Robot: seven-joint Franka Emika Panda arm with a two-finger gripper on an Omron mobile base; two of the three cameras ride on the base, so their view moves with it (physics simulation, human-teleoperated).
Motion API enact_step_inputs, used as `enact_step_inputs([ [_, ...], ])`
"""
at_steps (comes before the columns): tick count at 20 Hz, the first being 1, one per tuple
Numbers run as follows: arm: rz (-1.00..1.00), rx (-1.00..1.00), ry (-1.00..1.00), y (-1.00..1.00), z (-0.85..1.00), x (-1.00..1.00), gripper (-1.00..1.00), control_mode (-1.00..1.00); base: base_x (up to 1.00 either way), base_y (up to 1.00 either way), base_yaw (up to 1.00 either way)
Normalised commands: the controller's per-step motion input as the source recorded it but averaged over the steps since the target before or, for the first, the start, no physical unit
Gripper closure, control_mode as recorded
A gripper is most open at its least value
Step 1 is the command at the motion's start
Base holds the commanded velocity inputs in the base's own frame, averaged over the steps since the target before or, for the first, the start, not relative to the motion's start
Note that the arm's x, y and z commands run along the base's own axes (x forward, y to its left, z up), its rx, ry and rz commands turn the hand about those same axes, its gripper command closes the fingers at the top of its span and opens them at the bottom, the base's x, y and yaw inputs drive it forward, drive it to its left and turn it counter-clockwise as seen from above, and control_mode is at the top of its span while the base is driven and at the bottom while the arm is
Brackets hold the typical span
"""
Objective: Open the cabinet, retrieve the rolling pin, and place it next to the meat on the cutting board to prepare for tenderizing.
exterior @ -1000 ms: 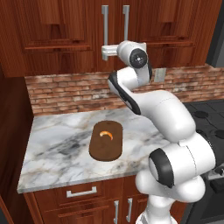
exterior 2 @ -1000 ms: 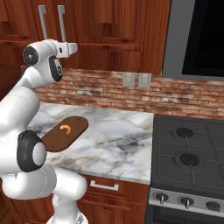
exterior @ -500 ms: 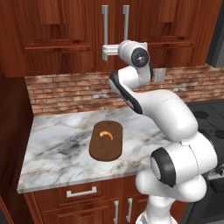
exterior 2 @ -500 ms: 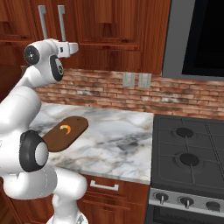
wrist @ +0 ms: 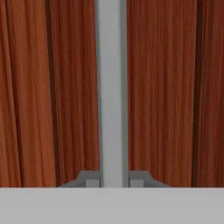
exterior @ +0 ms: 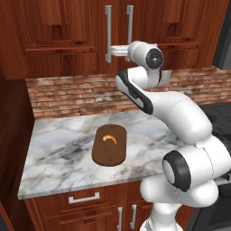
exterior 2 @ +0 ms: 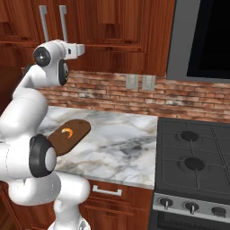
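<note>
Cabinet (exterior: 67, 36) on wall above the cutting board (exterior: 109, 145), both doors shut. Gripper (wrist: 112, 179) is closed tight on the right door's bar handle (exterior: 108, 34), low on the bar, fingertips either side of it. Handle looks rigid, smooth metal; could slip, so pull straight. Door prob. light, swings on hinge. Meat (exterior: 109, 138) sits on board's far half. Stove (exterior 2: 193, 161) right of board.

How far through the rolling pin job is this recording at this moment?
Early. Done: the hand has reached the cabinet and is shut on the right door's handle. In hand: opening that door; both doors look closed. Left: pull it open, take out the rolling pin, and lay it beside the meat on the cutting board, which holds just the meat.
</note>
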Motion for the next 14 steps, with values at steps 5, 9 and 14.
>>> enact_step_inputs([
  [5,0.09,0.0,0.0,-0.42,0.0,0.01,1.0,-1.0,0.0,0.0,0.0],
  [9,0.05,0.01,0.0,-0.12,-0.01,0.15,1.0,-1.0,0.0,0.0,0.0],
  [14,0.01,0.0,0.0,0.0,0.0,0.0,1.0,-1.0,0.0,0.0,0.0],
])
